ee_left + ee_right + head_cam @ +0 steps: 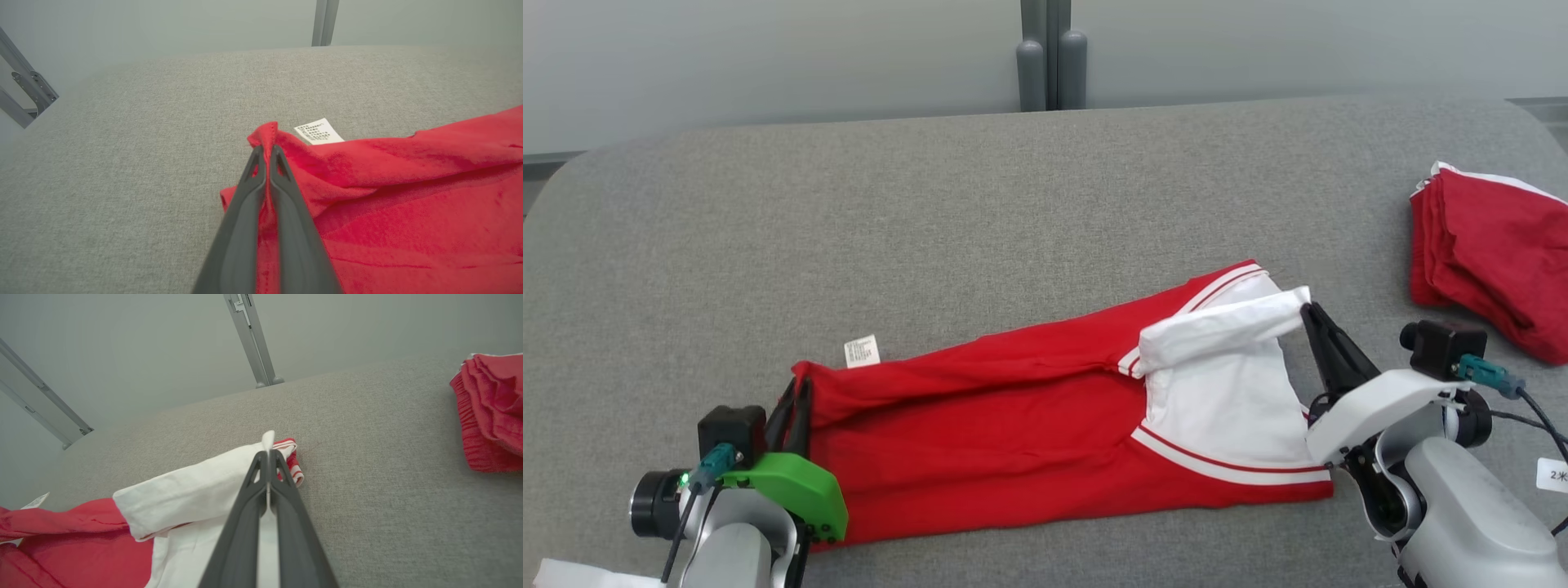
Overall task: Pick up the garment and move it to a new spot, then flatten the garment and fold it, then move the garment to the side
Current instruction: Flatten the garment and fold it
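A red garment (1013,408) with a white, red-striped end lies stretched across the grey padded table (931,204). At its left end my left gripper (798,390) is shut on a pinch of red cloth; the left wrist view shows the gripper (267,150) with red garment (408,204) fabric between its fingertips. My right gripper (1308,312) is shut on a corner of the white part, lifting a folded white flap. The right wrist view has that gripper (267,455) clamping the white edge of the garment (184,494).
A pile of folded red clothes (1494,253) sits at the table's right edge, also in the right wrist view as red clothes (494,408). A white care label (862,351) lies by the garment's left end. Grey wall posts (1051,57) stand behind the table.
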